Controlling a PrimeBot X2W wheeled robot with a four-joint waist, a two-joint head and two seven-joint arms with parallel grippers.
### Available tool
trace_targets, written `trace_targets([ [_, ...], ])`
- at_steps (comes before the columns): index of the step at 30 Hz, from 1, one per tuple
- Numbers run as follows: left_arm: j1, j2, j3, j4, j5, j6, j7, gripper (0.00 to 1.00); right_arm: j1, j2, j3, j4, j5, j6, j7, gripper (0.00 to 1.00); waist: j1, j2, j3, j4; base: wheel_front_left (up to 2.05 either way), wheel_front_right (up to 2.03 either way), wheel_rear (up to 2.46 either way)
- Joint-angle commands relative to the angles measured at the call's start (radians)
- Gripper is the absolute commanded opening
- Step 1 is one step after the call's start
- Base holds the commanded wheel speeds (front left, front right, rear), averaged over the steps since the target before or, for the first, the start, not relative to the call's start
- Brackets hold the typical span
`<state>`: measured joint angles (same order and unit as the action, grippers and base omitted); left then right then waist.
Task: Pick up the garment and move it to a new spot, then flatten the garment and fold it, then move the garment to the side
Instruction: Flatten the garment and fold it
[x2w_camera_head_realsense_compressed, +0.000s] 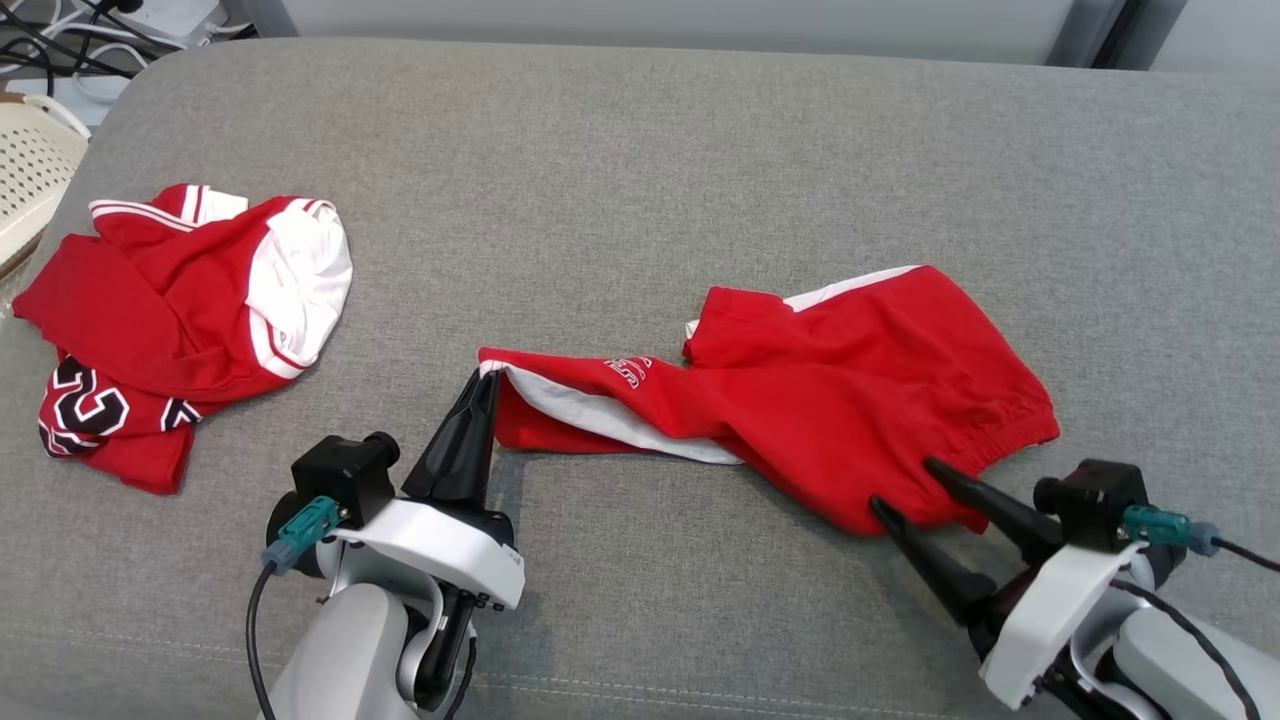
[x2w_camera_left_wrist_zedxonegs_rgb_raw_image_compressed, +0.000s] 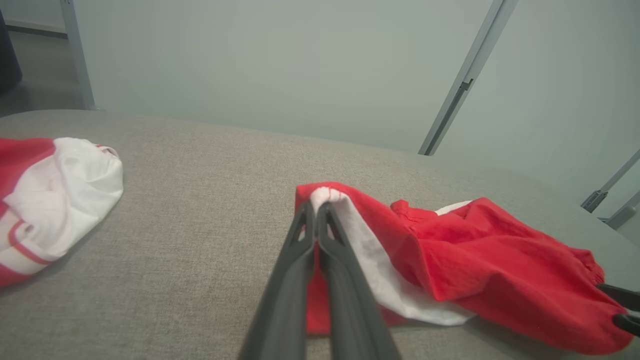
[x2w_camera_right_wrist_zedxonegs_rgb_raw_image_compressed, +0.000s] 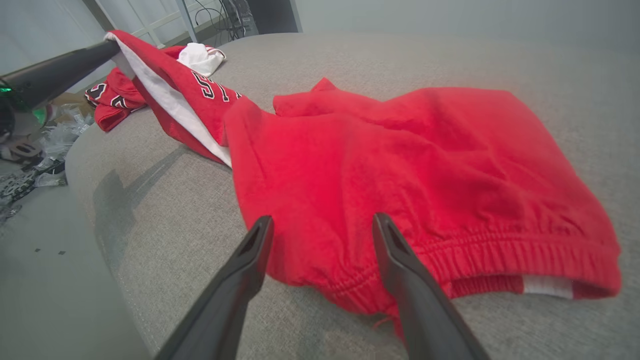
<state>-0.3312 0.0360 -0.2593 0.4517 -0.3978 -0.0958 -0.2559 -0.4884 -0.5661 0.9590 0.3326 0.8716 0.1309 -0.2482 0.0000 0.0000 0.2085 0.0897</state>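
Observation:
The garment (x2w_camera_head_realsense_compressed: 850, 400), red shorts with a white lining and an elastic waistband, lies crumpled on the grey cushion right of centre. My left gripper (x2w_camera_head_realsense_compressed: 488, 378) is shut on its left hem corner, holding that end slightly raised; the left wrist view shows the pinch (x2w_camera_left_wrist_zedxonegs_rgb_raw_image_compressed: 317, 206) on the garment (x2w_camera_left_wrist_zedxonegs_rgb_raw_image_compressed: 475, 265). My right gripper (x2w_camera_head_realsense_compressed: 905, 483) stands open at the waistband's near edge. In the right wrist view its fingertips (x2w_camera_right_wrist_zedxonegs_rgb_raw_image_compressed: 322, 220) straddle the gathered waistband of the garment (x2w_camera_right_wrist_zedxonegs_rgb_raw_image_compressed: 375, 165) without closing on it.
A second red and white jersey (x2w_camera_head_realsense_compressed: 180, 320) lies bunched at the far left of the grey padded surface (x2w_camera_head_realsense_compressed: 640, 150). A cream basket (x2w_camera_head_realsense_compressed: 30, 170) stands off its left edge, with cables behind. Bare cushion stretches behind the shorts and between my arms.

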Motion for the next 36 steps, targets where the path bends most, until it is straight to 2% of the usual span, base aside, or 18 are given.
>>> trace_targets([
  [1, -0.008, 0.014, 0.029, -0.028, 0.009, -0.001, -0.006, 0.00, 0.034, -0.034, 0.030, -0.051, 0.026, 0.000, -0.013, 1.00, 0.0000, 0.0000, 0.005, 0.002, 0.00, 0.00, 0.00],
  [6, -0.007, 0.014, 0.021, -0.028, 0.005, -0.002, -0.006, 0.00, 0.036, -0.083, 0.119, -0.080, 0.071, 0.000, -0.013, 1.00, 0.0000, 0.0000, 0.007, 0.007, 0.00, 0.00, 0.00],
  [10, -0.002, 0.014, 0.022, -0.026, 0.006, 0.000, -0.006, 0.00, 0.019, -0.100, 0.059, -0.003, 0.005, 0.000, -0.013, 1.00, 0.0000, 0.0000, 0.009, 0.007, 0.00, 0.00, 0.00],
  [14, -0.001, 0.014, 0.026, -0.021, 0.008, 0.000, -0.006, 0.00, 0.004, -0.041, -0.012, 0.097, -0.125, 0.000, -0.013, 1.00, 0.0000, 0.0000, 0.012, 0.006, 0.00, 0.00, 0.00],
  [16, -0.003, 0.014, 0.023, -0.018, 0.007, -0.001, -0.006, 0.00, -0.013, 0.000, -0.006, 0.146, -0.182, 0.000, -0.004, 1.00, 0.0000, 0.0000, 0.013, 0.008, 0.00, 0.00, 0.00],
  [17, -0.003, 0.014, 0.023, -0.018, 0.007, -0.001, -0.006, 0.00, -0.013, 0.000, -0.006, 0.146, -0.182, 0.000, -0.004, 1.00, 0.0000, 0.0000, 0.013, 0.008, 0.00, 0.00, 0.00],
  [21, -0.010, 0.014, 0.010, -0.015, 0.002, -0.002, -0.006, 0.00, -0.066, 0.068, 0.018, 0.214, -0.237, 0.000, 0.036, 1.00, 0.0000, 0.0000, 0.015, 0.019, 0.00, 0.00, 0.00],
  [22, -0.012, 0.014, 0.008, -0.016, 0.001, -0.001, -0.006, 0.00, -0.079, 0.076, 0.024, 0.230, -0.248, 0.000, 0.047, 0.88, 0.0000, 0.0000, 0.015, 0.023, 0.00, 0.00, 0.00],
  [23, -0.013, 0.014, 0.006, -0.016, -0.002, -0.001, -0.006, 0.00, -0.091, 0.085, 0.026, 0.244, -0.254, 0.000, 0.055, 0.44, 0.0000, 0.0000, 0.015, 0.026, 0.00, 0.00, 0.00],
  [24, -0.013, 0.014, 0.004, -0.016, -0.003, 0.000, -0.006, 0.00, -0.100, 0.092, 0.027, 0.258, -0.254, 0.000, 0.064, 0.28, 0.0000, 0.0000, 0.015, 0.030, 0.00, 0.00, 0.00],
  [25, -0.012, 0.014, 0.003, -0.017, -0.004, 0.001, -0.006, 0.00, -0.110, 0.095, 0.028, 0.269, -0.255, 0.000, 0.073, 0.00, 0.0000, 0.0000, 0.014, 0.034, 0.00, 0.00, 0.00],
  [29, -0.004, 0.014, 0.002, -0.019, -0.006, 0.001, -0.006, 0.00, -0.155, 0.097, -0.008, 0.287, -0.247, 0.000, 0.051, 0.00, 0.0000, 0.0000, 0.012, 0.047, 0.00, 0.00, 0.00],
  [36, -0.010, 0.014, -0.011, -0.027, -0.012, 0.003, -0.006, 0.00, -0.297, 0.080, -0.164, 0.338, -0.223, 0.000, 0.015, 0.00, 0.0000, 0.0000, 0.034, 0.072, 0.00, 0.00, 0.00],
])
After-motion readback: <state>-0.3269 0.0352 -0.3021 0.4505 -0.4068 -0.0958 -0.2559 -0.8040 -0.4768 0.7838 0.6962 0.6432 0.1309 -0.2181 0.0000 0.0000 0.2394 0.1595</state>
